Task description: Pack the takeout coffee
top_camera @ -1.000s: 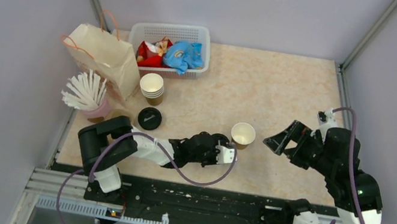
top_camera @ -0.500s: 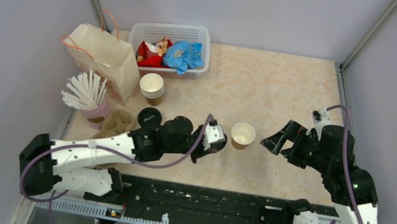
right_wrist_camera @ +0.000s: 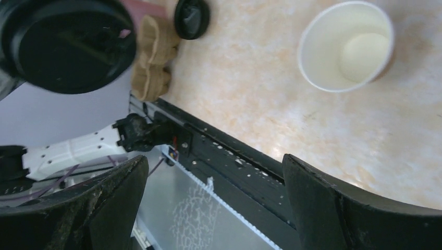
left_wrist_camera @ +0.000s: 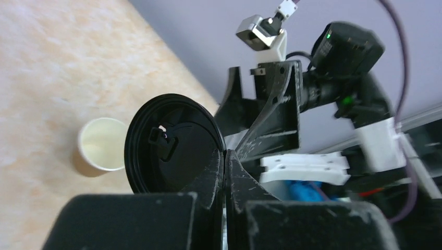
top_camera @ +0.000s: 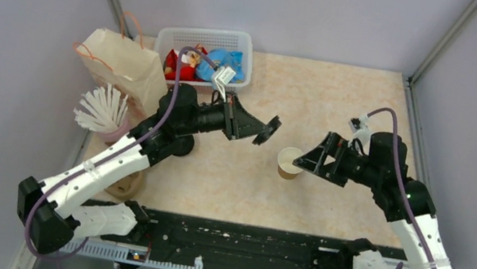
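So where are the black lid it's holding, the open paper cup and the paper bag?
held black lid (left_wrist_camera: pixel 174 143): left wrist view, middle of its round face.
open paper cup (right_wrist_camera: pixel 359 52): right wrist view, its white inside floor.
paper bag (top_camera: pixel 125 72): top external view, its flat side.

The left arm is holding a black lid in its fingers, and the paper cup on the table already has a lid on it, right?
Not quite. The left arm's fingers do pinch a black lid, but the paper cup on the table is open, with no lid on it. The right wrist view looks straight into its white inside.
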